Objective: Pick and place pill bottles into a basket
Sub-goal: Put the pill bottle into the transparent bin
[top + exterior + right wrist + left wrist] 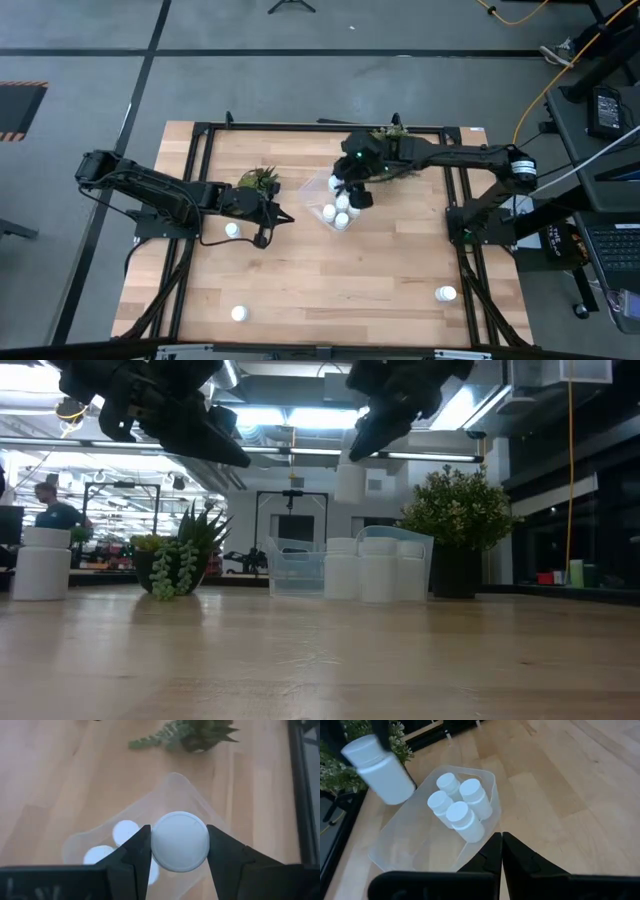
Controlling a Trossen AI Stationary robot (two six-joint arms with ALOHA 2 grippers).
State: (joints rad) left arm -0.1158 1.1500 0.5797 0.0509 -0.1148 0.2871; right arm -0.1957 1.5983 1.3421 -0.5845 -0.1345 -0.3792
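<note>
Trouble can come if I let go too soon. My right pincer point(179, 841) holds a bottle point(180, 841) above the basket point(190, 795), where four bottles point(456, 800) crowd one corner. It could bounce out. My left pincer point(502, 851) waits nearby, pinched narrow.

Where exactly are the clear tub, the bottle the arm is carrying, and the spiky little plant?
basket point(395, 852), left wrist view, on its bare floor.
held pill bottle point(180, 841), right wrist view, on its round cap, between the right gripper's fingers.
spiky plant point(185, 555), low view, on its leaves.
</note>
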